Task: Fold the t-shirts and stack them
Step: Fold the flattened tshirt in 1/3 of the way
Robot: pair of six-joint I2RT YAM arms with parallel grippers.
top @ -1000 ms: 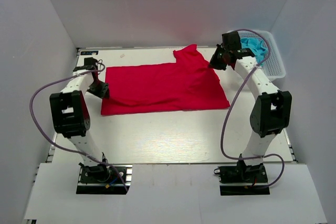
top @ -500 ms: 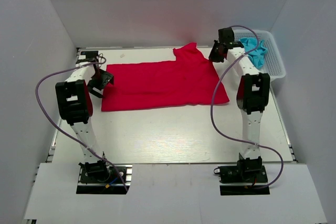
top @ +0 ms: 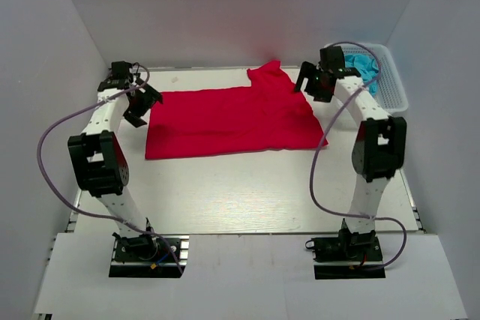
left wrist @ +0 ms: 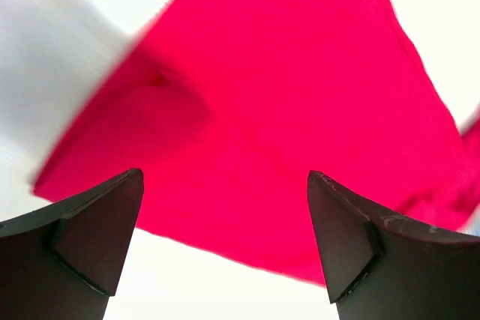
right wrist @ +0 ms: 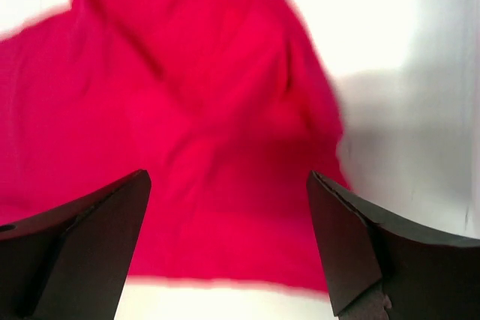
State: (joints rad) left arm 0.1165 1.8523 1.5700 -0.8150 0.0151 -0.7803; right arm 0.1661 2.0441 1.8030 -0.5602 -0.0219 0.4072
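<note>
Two shirts show: the red shirt (top: 232, 121) lies spread nearly flat on the table (top: 225, 192), its long side running left to right, with a raised, rumpled flap at its far right part. The blue shirt (top: 365, 67) sits crumpled inside the basket (top: 397, 94) at the far right corner, apart from the red one. The left gripper (top: 139, 110) hangs at the red shirt's far left corner, just beside its edge; whether it touches the cloth cannot be told from above. From the left wrist, its fingers (left wrist: 94, 234) stand wide apart with nothing between them, and red cloth fills the view ahead, one corner of it pointing left with white table around it. The right gripper (top: 306, 82) hovers by the rumpled flap at the shirt's far right edge, between the flap and the basket. From the right wrist, its fingers (right wrist: 356, 249) are likewise spread and hold nothing, with creased red cloth below them and bare table at the right. Both wrist views are blurred.
</note>
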